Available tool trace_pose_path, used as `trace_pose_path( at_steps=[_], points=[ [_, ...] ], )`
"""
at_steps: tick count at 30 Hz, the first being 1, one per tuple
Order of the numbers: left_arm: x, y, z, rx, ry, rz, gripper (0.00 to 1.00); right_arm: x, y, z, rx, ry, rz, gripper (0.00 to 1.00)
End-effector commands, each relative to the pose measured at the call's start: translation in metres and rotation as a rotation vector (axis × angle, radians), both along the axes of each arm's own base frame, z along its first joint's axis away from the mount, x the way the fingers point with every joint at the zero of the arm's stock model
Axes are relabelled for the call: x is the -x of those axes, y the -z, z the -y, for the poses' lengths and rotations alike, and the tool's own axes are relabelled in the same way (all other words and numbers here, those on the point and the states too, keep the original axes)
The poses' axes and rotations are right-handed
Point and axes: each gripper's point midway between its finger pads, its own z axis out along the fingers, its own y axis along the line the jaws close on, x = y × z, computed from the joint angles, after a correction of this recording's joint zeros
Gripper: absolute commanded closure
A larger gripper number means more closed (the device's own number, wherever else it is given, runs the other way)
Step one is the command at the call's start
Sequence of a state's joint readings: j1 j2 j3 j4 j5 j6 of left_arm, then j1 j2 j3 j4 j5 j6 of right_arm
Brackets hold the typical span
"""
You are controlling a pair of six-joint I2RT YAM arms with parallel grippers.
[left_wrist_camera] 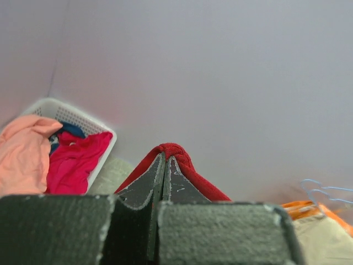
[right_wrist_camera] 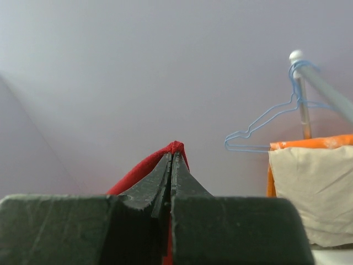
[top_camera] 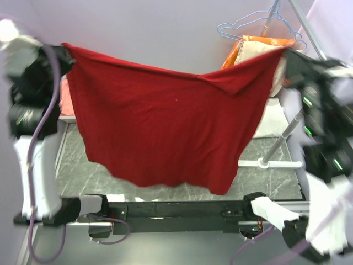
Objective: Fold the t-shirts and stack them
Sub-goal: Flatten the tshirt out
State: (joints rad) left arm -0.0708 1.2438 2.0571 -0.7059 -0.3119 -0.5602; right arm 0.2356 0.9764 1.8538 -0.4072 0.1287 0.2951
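T-shirt (top_camera: 165, 127) over table (top_camera: 83, 165); hung garments (top_camera: 256, 47) back right, basket (left_wrist_camera: 71, 118) back left.

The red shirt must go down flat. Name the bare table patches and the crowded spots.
Bare marble table shows between left arm and the dark red t-shirt, and beside the rack base. Crowded: hung garments far right, basket far left.
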Motion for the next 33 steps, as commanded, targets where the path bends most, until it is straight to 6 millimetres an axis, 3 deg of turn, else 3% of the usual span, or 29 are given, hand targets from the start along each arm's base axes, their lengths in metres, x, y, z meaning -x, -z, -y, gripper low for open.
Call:
trace_pose_path(
  at_steps=[1, 3, 4, 6, 7, 8, 9, 10, 11, 13, 14, 15, 16, 17, 19, 20, 21, 22, 23, 24, 25, 26, 27, 28, 29, 30, 31, 32, 33],
  points=[
    [-0.096, 0.080, 0.004, -0.003, -0.014, -0.206, 0.99, -0.139, 0.091, -0.029, 0.029, 0.016, -0.266, 1.00],
    [-0.134, 0.125, 0.006, 0.003, -0.019, -0.307, 0.99, -0.173, 0.123, -0.038, 0.019, 0.009, -0.335, 1.00],
    [-0.148, 0.140, 0.007, 0.002, -0.020, -0.340, 0.99, -0.201, 0.150, -0.045, 0.028, 0.010, -0.399, 1.00],
    [-0.184, 0.177, 0.010, 0.006, -0.020, -0.414, 0.99, -0.225, 0.161, -0.048, 0.022, 0.025, -0.423, 1.00],
    [-0.196, 0.186, 0.012, 0.013, -0.020, -0.428, 0.99, -0.248, 0.182, -0.052, 0.032, 0.033, -0.469, 1.00],
    [-0.217, 0.198, 0.014, 0.013, -0.017, -0.444, 0.99, -0.255, 0.170, -0.053, 0.031, 0.035, -0.442, 1.00],
    [-0.228, 0.201, 0.015, 0.017, -0.015, -0.442, 0.99, -0.264, 0.169, -0.052, 0.034, 0.048, -0.442, 1.00],
    [-0.238, 0.203, 0.016, 0.023, -0.014, -0.435, 0.99, -0.283, 0.183, -0.055, 0.048, 0.054, -0.470, 1.00],
    [-0.256, 0.197, 0.018, 0.027, -0.008, -0.404, 0.99, -0.285, 0.159, -0.055, 0.043, 0.051, -0.424, 1.00],
    [-0.273, 0.179, 0.019, 0.042, -0.007, -0.336, 0.99, -0.305, 0.159, -0.056, 0.050, 0.057, -0.422, 1.00],
    [-0.284, 0.154, 0.022, 0.058, 0.019, -0.256, 0.99, -0.302, 0.131, -0.055, 0.038, 0.053, -0.373, 1.00],
    [-0.288, 0.140, 0.021, 0.071, 0.034, -0.206, 0.99, -0.303, 0.122, -0.055, 0.040, 0.046, -0.356, 1.00],
    [-0.289, 0.126, 0.024, 0.091, 0.049, -0.158, 0.99, -0.310, 0.122, -0.056, 0.049, 0.047, -0.355, 1.00],
    [-0.285, 0.101, 0.026, 0.095, 0.068, -0.071, 0.99, -0.302, 0.098, -0.052, 0.044, 0.050, -0.310, 1.00],
    [-0.276, 0.093, 0.031, 0.095, 0.102, -0.036, 0.99, -0.286, 0.074, -0.046, 0.045, 0.064, -0.251, 1.00],
    [-0.263, 0.074, 0.030, 0.093, 0.101, -0.009, 0.99, -0.285, 0.082, -0.045, 0.053, 0.068, -0.266, 1.00],
    [-0.259, 0.070, 0.031, 0.084, 0.108, -0.009, 0.99, -0.257, 0.057, -0.039, 0.043, 0.069, -0.209, 1.00],
    [-0.248, 0.060, 0.029, 0.070, 0.100, -0.003, 0.99, -0.257, 0.074, -0.038, 0.056, 0.071, -0.227, 1.00],
    [-0.242, 0.060, 0.027, 0.068, 0.093, -0.011, 0.99, -0.247, 0.073, -0.038, 0.059, 0.066, -0.213, 1.00],
    [-0.235, 0.058, 0.026, 0.060, 0.089, -0.014, 0.99, -0.218, 0.054, -0.032, 0.054, 0.065, -0.161, 1.00],
    [-0.233, 0.072, 0.023, 0.045, 0.070, -0.058, 0.99, -0.210, 0.057, -0.031, 0.062, 0.064, -0.160, 1.00],
    [-0.220, 0.067, 0.019, 0.046, 0.053, -0.063, 0.99, -0.210, 0.077, -0.031, 0.077, 0.063, -0.211, 1.00],
    [-0.214, 0.081, 0.018, 0.037, 0.045, -0.117, 0.99, -0.195, 0.076, -0.027, 0.078, 0.066, -0.215, 1.00],
    [-0.214, 0.114, 0.014, 0.024, 0.016, -0.202, 0.99, -0.190, 0.084, -0.027, 0.074, 0.061, -0.239, 1.00],
    [-0.195, 0.114, 0.013, 0.024, 0.009, -0.213, 0.99, -0.191, 0.116, -0.030, 0.090, 0.042, -0.312, 1.00],
    [-0.188, 0.129, 0.015, 0.018, 0.013, -0.256, 0.99, -0.174, 0.119, -0.029, 0.082, 0.032, -0.313, 1.00],
    [-0.182, 0.176, 0.013, 0.013, -0.003, -0.369, 0.99, -0.175, 0.161, -0.033, 0.078, 0.009, -0.407, 1.00],
    [-0.167, 0.184, 0.014, 0.014, -0.002, -0.395, 0.99, -0.171, 0.181, -0.035, 0.075, -0.011, -0.455, 1.00],
    [-0.159, 0.207, 0.017, 0.021, 0.005, -0.456, 0.99, -0.160, 0.193, -0.040, 0.071, -0.046, -0.486, 1.00]
  ],
)
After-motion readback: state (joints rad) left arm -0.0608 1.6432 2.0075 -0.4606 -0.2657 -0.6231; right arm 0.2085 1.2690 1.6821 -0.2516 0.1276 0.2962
